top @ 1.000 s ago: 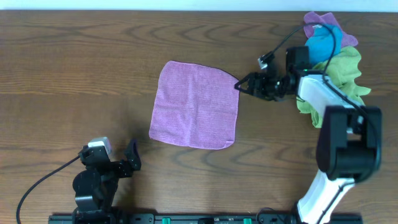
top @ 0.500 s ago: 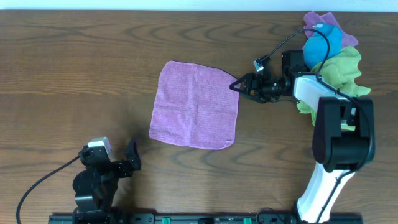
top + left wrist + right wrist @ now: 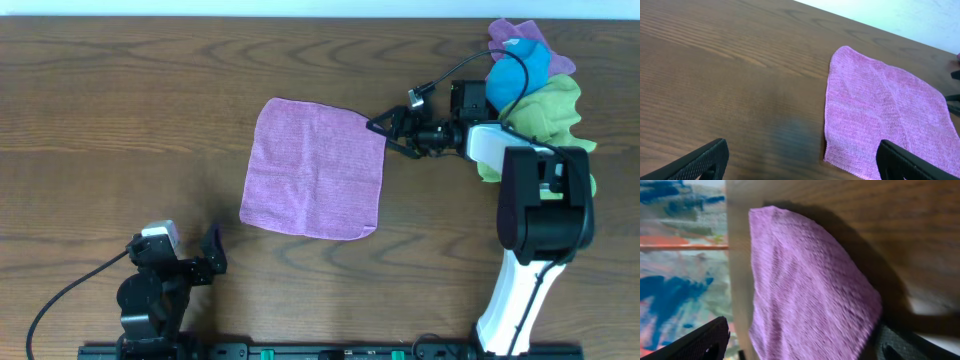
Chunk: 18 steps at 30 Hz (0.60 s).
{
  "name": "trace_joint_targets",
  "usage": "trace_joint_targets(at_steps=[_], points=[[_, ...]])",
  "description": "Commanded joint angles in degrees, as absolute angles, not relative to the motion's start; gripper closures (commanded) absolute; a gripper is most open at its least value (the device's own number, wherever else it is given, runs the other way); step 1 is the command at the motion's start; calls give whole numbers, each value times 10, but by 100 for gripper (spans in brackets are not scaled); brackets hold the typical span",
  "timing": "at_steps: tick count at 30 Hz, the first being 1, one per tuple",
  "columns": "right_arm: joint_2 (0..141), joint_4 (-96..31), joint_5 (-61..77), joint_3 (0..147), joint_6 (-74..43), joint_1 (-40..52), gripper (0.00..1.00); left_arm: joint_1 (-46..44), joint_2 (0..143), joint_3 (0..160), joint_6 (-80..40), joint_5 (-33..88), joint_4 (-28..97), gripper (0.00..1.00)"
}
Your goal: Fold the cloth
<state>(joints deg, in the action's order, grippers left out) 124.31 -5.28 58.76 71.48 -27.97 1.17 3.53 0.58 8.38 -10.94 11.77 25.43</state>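
Note:
The lavender cloth (image 3: 315, 168) lies flat and unfolded in the middle of the wooden table. It also shows in the left wrist view (image 3: 880, 115) and the right wrist view (image 3: 805, 295). My right gripper (image 3: 378, 128) is open at the cloth's far right corner. In the right wrist view the corner lies between its spread fingers (image 3: 805, 347). My left gripper (image 3: 212, 250) is open and empty near the front left, short of the cloth's near left corner; its fingers (image 3: 802, 165) frame bare wood and the cloth's edge.
A pile of other cloths sits at the back right: a purple one (image 3: 515, 35), a bright blue one (image 3: 520, 70) and a lime-green one (image 3: 550, 115), just behind my right arm. The right arm's cable loops over this pile.
My right gripper has moved left and slightly back, reaching the cloth's far right corner. The left arm and the cloth have not moved.

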Motion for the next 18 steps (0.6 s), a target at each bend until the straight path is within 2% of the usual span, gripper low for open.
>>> trace_joint_targets(at_steps=[1,5,13,16,18], points=[[1268,-17,622,715,-362,22,7,33,3,73,-112,116,256,5],[1268,61,640,715,-425,24,6,33,3,73,-112,116,256,5],[1268,373,624,716,-514,22,5,33,3,73,-112,116,256,5],[1268,403,623,716,-517,21,6,33,3,73,-112,116,256,5],[1268,396,612,716,-489,21,12,33,3,73,-112,116,256,4]])
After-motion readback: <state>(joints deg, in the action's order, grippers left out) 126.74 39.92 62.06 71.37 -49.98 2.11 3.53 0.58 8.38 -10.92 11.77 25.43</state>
